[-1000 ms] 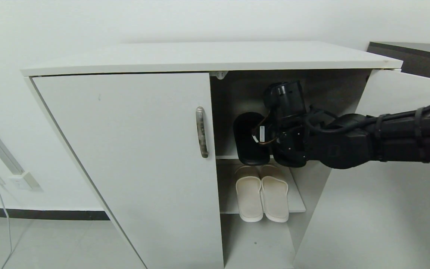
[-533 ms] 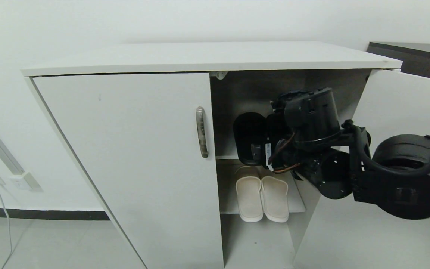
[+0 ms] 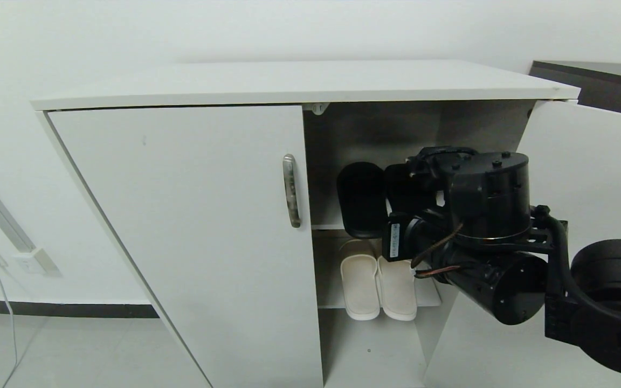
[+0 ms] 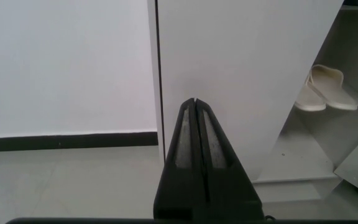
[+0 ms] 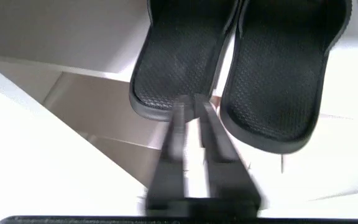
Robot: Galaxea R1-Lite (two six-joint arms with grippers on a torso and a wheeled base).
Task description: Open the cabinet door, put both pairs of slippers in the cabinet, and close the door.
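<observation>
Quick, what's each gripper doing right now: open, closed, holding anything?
Left gripper: closed, holding nothing.
Right gripper: slightly open, holding nothing, at the heels of the black slippers.

We see the white cabinet with its right door swung open at three o'clock. Black slippers sit on the upper shelf. Cream slippers lie side by side at their six o'clock, one shelf lower.

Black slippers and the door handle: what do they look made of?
Black slippers: probably moulded foam or rubber, matte, with a fine pebbled surface. Door handle: looks like brushed metal, grey with a dull sheen, though it could be metal-look plastic.
</observation>
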